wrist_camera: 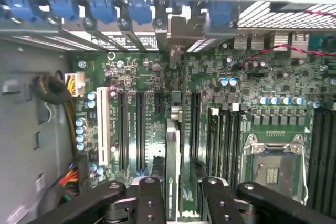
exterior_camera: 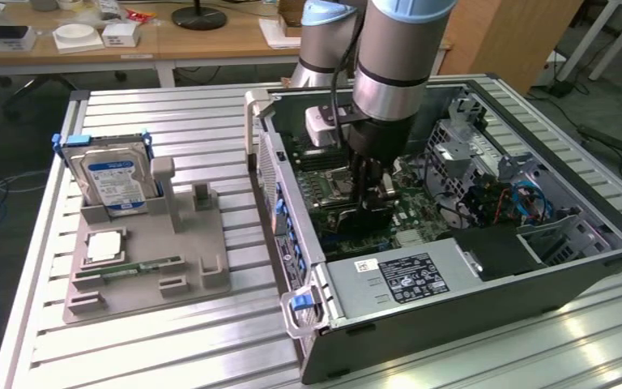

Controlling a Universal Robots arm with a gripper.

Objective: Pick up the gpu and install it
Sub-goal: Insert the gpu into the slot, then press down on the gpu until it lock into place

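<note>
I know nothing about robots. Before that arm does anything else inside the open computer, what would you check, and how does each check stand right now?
1. Graphics card between the gripper fingers: ok, they stand part open around its edge.
2. Card upright over the motherboard: ok.
3. Card lined up with a long black slot: cannot tell, it stands among several.
4. Card's metal end meets the rear bracket opening: cannot tell.
5. Red cable away from the card: ok.
6. Hard drive in the grey stand outside the case: ok.
</note>
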